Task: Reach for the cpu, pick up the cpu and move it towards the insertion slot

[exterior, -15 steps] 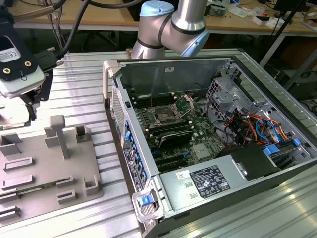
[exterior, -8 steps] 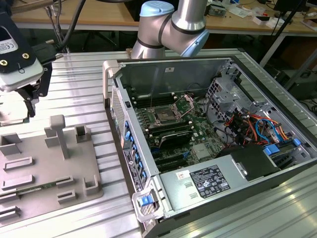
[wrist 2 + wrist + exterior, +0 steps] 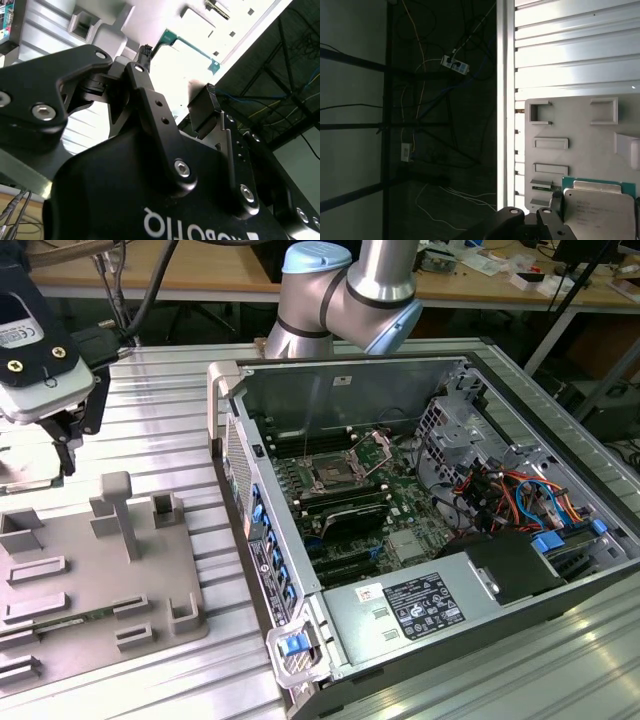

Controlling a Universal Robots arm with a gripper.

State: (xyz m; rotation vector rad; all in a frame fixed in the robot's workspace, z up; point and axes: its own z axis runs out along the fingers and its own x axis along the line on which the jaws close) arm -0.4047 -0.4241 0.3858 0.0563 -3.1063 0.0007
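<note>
Fingers point(image 3: 150, 100) of the hand point(image 3: 177, 70) are seen spread well apart in the second wrist view, and the cpu is clamped between them. The cpu point(image 3: 600, 206) is shown in the first wrist view held flat above a pale grey fixture plate point(image 3: 580, 150). Its silver-white top is turned upward and its green edge is visible along two sides. In the second wrist view a thin green edge of the cpu is seen at the ends of the fingers.

In the exterior view the hand is held above the far end of the fixture plate, at the exterior view's left, over the ribbed metal desk point(image 3: 170, 430). The insertion slot point(image 3: 335, 472) is seen on the green board inside an open computer case point(image 3: 230, 390). The case is set on the desk to the exterior view's right of the fixture plate. The slot's dark centre is framed by shiny metal, and long black memory slots point(image 3: 345, 502) are placed just beside it. The hand and the insertion slot are well apart.
</note>
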